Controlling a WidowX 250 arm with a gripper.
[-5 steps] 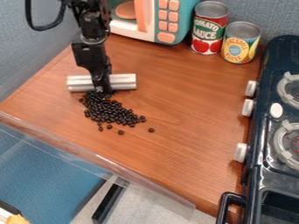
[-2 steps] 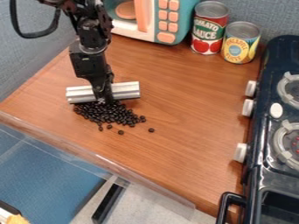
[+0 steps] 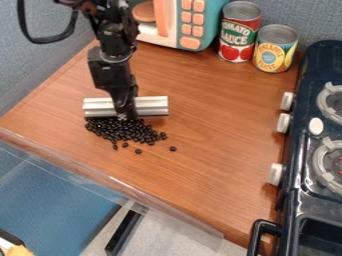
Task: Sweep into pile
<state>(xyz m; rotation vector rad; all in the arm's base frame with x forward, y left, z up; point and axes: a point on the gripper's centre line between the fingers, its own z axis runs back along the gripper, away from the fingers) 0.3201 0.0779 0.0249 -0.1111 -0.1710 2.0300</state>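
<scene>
Camera view: nearest me, a few loose beans lie just apart from the dark bean pile on the wooden counter. The pile sits right on my side of the claw, which looks closed around the middle of a silver bar. Its length runs crosswise, broadside to the beans, so the next sweep probably wants a short push toward me. Two cans stand farther back.

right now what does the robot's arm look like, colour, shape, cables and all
The arm is black and jointed, with a boxy black housing lower down, narrowing towards its lower end. A thick black cable loops out beside its upper part.
</scene>
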